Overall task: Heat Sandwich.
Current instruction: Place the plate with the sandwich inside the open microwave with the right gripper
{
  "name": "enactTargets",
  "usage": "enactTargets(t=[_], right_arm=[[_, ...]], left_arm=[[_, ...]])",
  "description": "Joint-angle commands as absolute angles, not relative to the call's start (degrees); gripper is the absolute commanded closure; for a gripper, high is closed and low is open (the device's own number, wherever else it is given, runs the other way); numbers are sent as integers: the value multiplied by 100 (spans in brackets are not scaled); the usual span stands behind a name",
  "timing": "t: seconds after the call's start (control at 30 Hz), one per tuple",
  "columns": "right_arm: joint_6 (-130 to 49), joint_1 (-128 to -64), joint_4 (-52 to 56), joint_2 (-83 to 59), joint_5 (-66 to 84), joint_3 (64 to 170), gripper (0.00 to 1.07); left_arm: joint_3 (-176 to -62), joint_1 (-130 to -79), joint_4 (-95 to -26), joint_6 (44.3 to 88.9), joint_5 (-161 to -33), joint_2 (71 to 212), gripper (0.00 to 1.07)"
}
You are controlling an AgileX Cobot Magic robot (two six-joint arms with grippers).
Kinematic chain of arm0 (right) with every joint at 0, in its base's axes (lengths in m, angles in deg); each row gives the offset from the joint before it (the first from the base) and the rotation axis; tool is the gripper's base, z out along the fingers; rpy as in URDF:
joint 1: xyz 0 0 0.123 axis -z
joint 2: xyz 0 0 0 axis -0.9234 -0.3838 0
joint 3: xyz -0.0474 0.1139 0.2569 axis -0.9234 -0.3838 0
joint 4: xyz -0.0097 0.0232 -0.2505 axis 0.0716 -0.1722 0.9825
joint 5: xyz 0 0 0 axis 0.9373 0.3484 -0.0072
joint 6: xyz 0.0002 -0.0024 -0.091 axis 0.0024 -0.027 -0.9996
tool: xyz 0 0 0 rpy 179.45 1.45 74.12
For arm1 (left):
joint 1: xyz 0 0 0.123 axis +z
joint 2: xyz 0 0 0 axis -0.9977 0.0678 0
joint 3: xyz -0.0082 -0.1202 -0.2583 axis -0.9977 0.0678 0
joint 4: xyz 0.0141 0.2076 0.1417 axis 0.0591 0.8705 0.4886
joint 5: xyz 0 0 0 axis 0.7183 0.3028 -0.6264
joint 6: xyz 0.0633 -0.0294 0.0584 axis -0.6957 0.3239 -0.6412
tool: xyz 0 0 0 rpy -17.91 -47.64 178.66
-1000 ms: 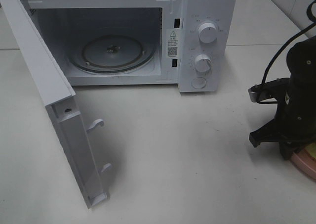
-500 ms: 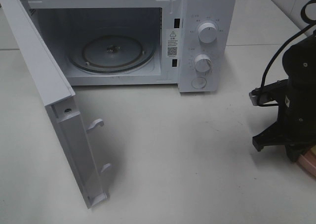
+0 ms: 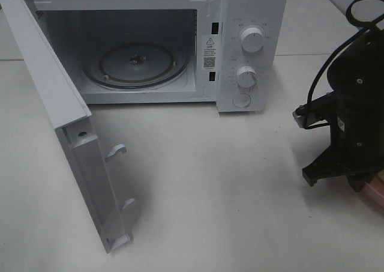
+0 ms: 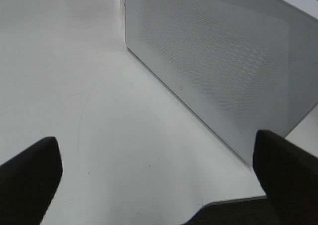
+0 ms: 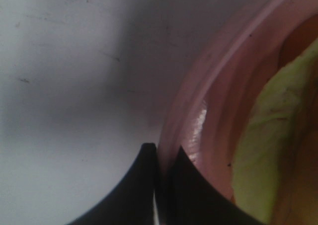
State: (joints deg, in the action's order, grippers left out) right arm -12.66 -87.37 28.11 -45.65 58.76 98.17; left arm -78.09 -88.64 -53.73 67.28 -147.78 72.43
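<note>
A: Right claw (image 5: 161,153), state?

B: Narrow. Jaws nearly together, pinched on the rim of the pink plate (image 5: 198,106), one finger outside the rim and one inside. Nothing else is between them.

A: And the sandwich (image 5: 266,135)?

B: On that plate, just past the claw's tips, inward of the rim. The wrist view shows only pale yellow-green filling and a reddish-brown edge. The high view hides it behind the arm.

A: How will it handle?

B: My guess is light and soft. Stacked bread with loose filling would squash under a direct pinch, and the layers could slide apart. So carry the plate and leave the bread alone. The plate looks stiff and glossy, so probably slippery. A hold on one edge leaves the load hanging off to one side.

A: Risk?

B: The plate could tip away from the claw, or the sandwich could slide toward the low side. I'd keep it level and move slowly.

A: Where does it go?

B: To the microwave (image 3: 252,20), well apart from the right claw across the bare bench (image 3: 210,182). Its door (image 3: 66,122) is swung wide and the glass turntable (image 3: 137,65) is empty.

A: Left claw (image 4: 156,155)?

B: Wide open and holding nothing. It hangs over the bench with the door's mesh panel just ahead of it.
</note>
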Motion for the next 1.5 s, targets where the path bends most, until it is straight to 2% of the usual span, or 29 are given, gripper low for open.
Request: enactTargets(t=[0.03, 1.17, 1.5], right_arm=[[-1180, -8869, 3075, -4405, 6186, 9805, 107], [-1238, -10250, 3413, -3442, 7223, 9805, 107], [-1484, -10937, 3270, -3408, 7463, 9805, 107]], left_arm=[[-7792, -8881, -5379, 6768, -14703, 7146, 8], [-7792, -8881, -5379, 6768, -14703, 7146, 8], [-7792, -8881, -5379, 6768, -14703, 7146, 8]])
